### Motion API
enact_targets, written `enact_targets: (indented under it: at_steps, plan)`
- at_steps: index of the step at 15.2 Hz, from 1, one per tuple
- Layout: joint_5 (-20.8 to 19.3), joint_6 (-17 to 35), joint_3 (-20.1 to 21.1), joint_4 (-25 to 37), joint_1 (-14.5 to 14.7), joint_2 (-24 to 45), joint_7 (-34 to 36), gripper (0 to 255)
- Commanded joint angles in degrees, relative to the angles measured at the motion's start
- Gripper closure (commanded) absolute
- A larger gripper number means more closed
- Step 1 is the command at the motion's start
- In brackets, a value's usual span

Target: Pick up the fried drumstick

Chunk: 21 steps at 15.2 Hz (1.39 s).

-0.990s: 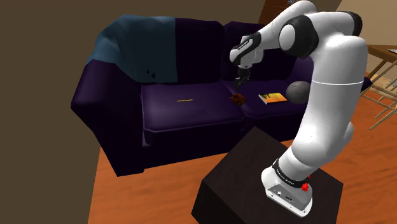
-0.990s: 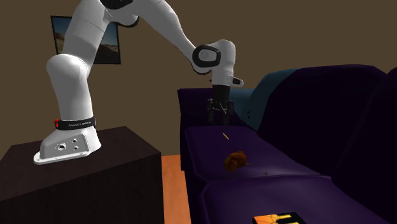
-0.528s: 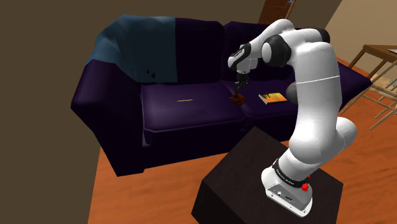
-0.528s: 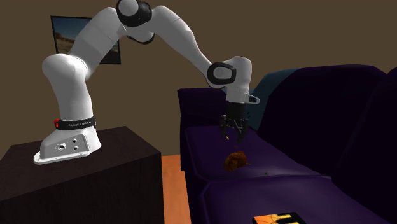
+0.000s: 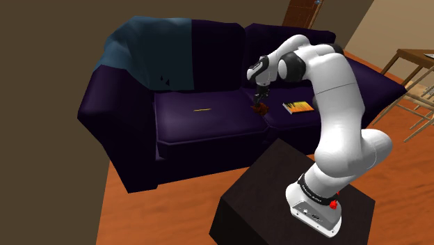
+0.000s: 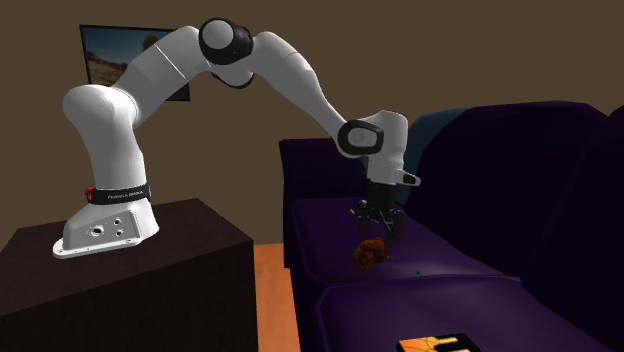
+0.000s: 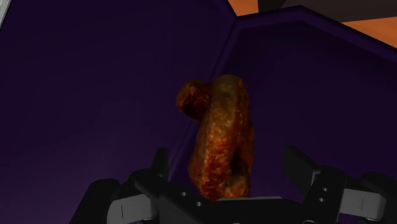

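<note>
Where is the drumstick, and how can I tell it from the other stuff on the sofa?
Look at the dark purple sofa. On its seat, by the seam between the cushions, under the open black gripper, lies the drumstick. It is the lumpy reddish-brown one; the book is flat and orange, the stick thin and yellow.

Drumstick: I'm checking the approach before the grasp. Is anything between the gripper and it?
Nothing visible does. The open gripper hangs above the drumstick on the sofa cushion, fingers apart on either side of it.
</note>
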Motion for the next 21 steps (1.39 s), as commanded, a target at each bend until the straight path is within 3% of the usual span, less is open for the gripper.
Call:
enact_targets:
  at_steps: [1, 4, 5, 14, 21]
  plan:
    - [0.22, 0.84, 0.25, 0.24, -0.18, 1.07, 0.02, 0]
    - [0.39, 1.41, 0.46, 0.61, -0.36, 2.01, 0.04, 0]
    - [0.40, 1.42, 0.47, 0.68, -0.41, 2.08, 0.01, 255]
    - [0.39, 1.41, 0.46, 0.61, -0.36, 2.01, 0.04, 255]
    - [-0.40, -1.26, -0.47, -0.77, 0.41, -2.05, -0.04, 255]
